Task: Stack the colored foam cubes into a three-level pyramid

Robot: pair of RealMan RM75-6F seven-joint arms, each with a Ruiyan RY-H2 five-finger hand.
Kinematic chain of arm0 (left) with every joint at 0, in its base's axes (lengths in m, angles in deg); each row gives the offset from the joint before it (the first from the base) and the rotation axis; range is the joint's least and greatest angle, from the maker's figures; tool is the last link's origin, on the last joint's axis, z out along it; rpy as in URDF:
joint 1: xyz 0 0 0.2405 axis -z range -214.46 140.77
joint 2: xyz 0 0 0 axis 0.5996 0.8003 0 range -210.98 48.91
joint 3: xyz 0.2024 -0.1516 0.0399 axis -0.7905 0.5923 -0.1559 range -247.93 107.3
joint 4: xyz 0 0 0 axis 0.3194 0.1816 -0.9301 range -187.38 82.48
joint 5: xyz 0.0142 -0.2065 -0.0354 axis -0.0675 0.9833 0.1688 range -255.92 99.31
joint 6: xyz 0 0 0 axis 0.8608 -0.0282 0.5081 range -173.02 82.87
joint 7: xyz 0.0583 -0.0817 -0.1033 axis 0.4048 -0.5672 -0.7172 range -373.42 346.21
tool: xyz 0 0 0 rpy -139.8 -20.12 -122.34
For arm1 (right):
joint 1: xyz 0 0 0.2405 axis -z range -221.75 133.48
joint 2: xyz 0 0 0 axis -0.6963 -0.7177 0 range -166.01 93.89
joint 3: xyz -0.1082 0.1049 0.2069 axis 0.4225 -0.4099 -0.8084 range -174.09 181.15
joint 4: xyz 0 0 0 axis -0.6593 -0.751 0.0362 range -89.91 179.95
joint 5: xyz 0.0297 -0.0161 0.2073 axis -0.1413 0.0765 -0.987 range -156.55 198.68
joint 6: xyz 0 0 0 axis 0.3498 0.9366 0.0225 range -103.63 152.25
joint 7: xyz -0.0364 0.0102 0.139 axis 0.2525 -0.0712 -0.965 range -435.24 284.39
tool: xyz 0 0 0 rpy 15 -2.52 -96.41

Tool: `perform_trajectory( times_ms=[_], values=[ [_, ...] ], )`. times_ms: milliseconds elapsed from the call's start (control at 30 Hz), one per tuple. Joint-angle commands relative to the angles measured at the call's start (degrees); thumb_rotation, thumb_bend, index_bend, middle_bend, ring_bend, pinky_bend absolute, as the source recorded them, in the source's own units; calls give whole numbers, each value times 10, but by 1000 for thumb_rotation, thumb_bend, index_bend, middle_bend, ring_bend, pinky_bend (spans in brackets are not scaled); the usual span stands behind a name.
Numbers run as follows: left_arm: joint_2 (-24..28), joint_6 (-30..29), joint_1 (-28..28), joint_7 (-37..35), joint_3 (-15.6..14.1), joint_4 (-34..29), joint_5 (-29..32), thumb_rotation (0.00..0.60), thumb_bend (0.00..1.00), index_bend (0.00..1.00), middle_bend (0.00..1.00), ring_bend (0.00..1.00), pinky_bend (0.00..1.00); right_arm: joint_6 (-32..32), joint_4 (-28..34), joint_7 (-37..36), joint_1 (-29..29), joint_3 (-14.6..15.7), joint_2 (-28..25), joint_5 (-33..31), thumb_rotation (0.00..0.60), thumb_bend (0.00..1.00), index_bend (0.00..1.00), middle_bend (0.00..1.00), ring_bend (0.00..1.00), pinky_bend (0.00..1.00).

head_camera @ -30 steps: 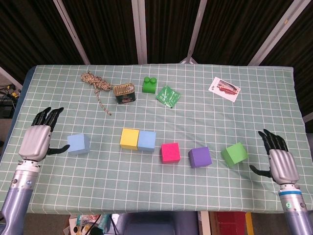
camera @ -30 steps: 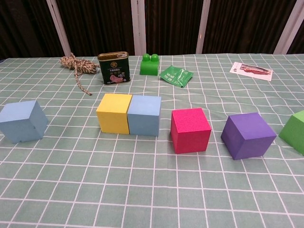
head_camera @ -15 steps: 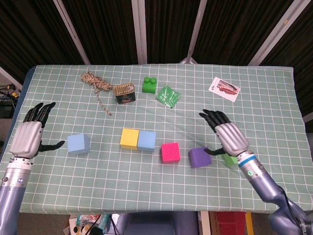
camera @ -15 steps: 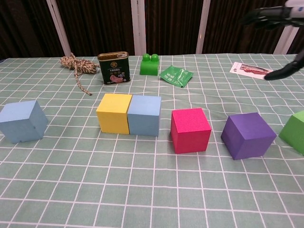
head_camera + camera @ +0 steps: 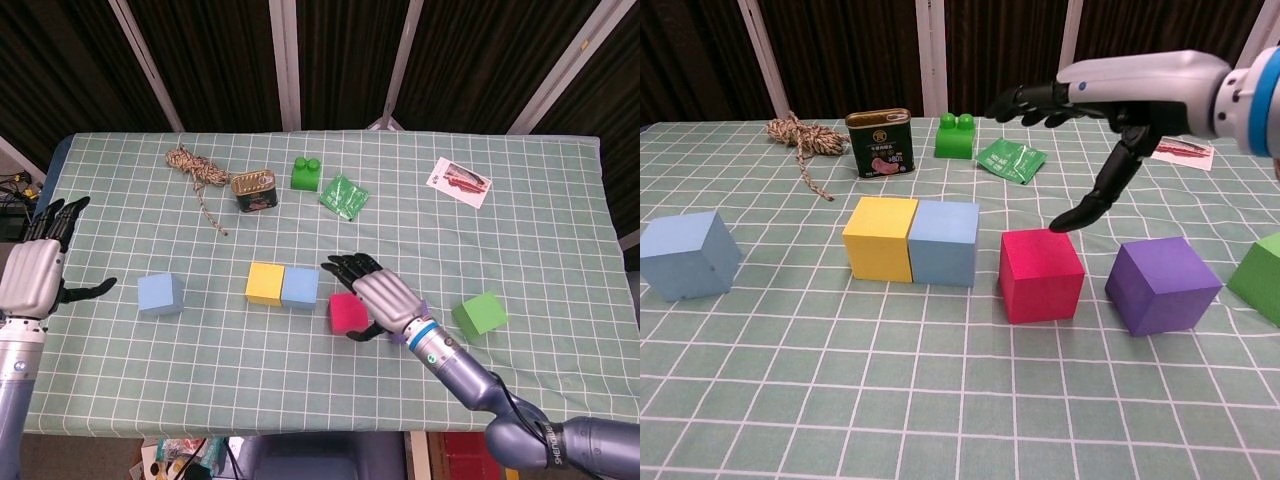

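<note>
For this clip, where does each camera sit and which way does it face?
Head view: high above the near edge, looking down on the whole table; shows both arms, left robot hand and right robot hand.
Chest view: low at the near edge, looking level across the table toward the dark curtain; shows only the right robot hand.
Shared: right robot hand open above the pink cube, and the can.

My right hand and left hand have silver backs behind black fingers; behind them I see white wrists, only the right one blue-ringed, and grey-blue forearms.
</note>
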Motion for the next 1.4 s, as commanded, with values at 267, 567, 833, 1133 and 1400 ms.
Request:
perform_trajectory(
  times_ms=[267,567,833,1133,1400],
  values=[
    [8,12,-8,-11,13,-1,-6,600,133,0,88,0,76,62,-22,75,-32,39,65,-92,600,180,0,198,65,0],
    [8,24,-11,-10,19,-4,-11,600,133,0,88,0,76,79,-59,94,-39,61,99,-118,600,181,0,219,87,0],
    [5,33,-14,-7,25,-2,-11,600,132,0,88,0,76,88,-70,96,-42,68,111,-125,600,181,0,245,106,0],
    [5,38,-20,-5,33,-3,-13,600,133,0,88,0,76,96,-99,90,-40,78,133,-118,600,182,0,263,126,0],
    [4,44,-23,-4,38,-2,-13,600,133,0,88,0,76,94,-113,86,-40,81,140,-120,600,187,0,317,176,0]
  ],
)
